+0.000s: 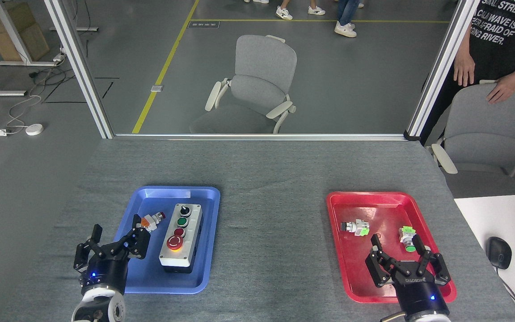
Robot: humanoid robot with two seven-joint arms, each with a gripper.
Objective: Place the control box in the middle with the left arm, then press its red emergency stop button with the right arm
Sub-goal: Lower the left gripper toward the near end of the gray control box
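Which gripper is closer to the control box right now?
Left. The left gripper sits just left of the control box at the blue tray's edge; the right gripper hovers over the red tray.
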